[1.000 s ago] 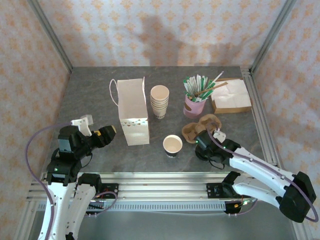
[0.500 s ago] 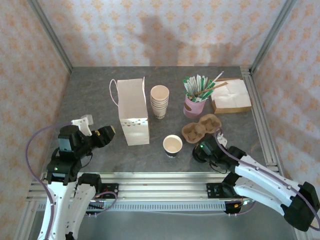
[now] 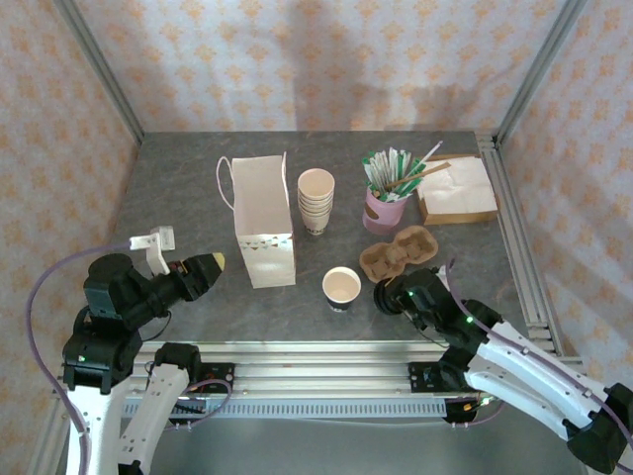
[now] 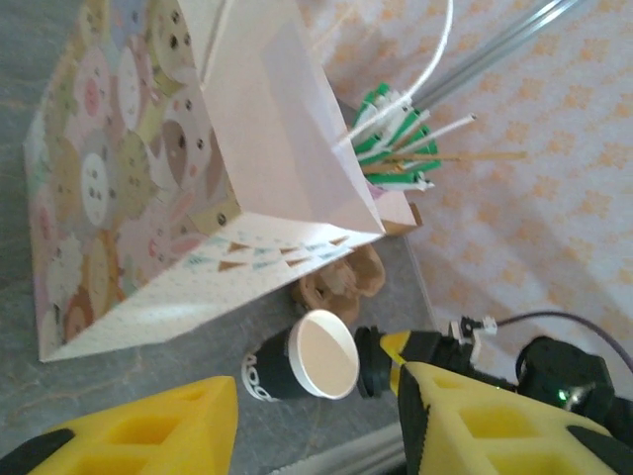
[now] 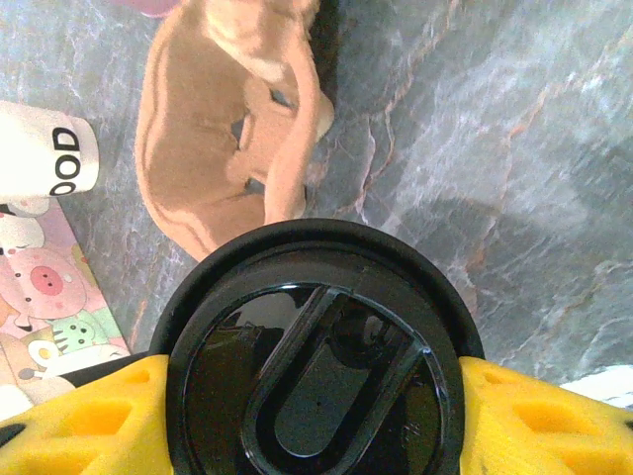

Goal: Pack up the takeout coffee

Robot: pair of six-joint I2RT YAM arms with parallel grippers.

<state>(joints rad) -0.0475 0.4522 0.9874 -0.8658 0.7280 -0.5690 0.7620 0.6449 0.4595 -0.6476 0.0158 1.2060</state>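
The takeout coffee cup (image 3: 341,288) stands upright and lidless on the table in front of the white paper bag (image 3: 263,223); in the left wrist view the cup (image 4: 297,363) shows a dark sleeve and a white rim. My right gripper (image 3: 388,297) is shut on a round black lid (image 5: 316,381), its yellow fingers (image 5: 524,416) on either side, just right of the cup and clear of it. The lid (image 4: 372,363) also shows edge-on next to the cup. My left gripper (image 3: 211,263) hovers left of the bag, open with nothing between its fingers (image 4: 148,430).
A stack of lidless tan cups (image 3: 316,201) stands right of the bag. Behind the right gripper lies a brown cardboard cup carrier (image 3: 398,250). Further back are a pink cup of stirrers (image 3: 386,203) and a box of napkins (image 3: 457,190).
My right gripper has barely moved and still holds the black lid beside the carrier. My left arm has drawn back and its jaws have narrowed.
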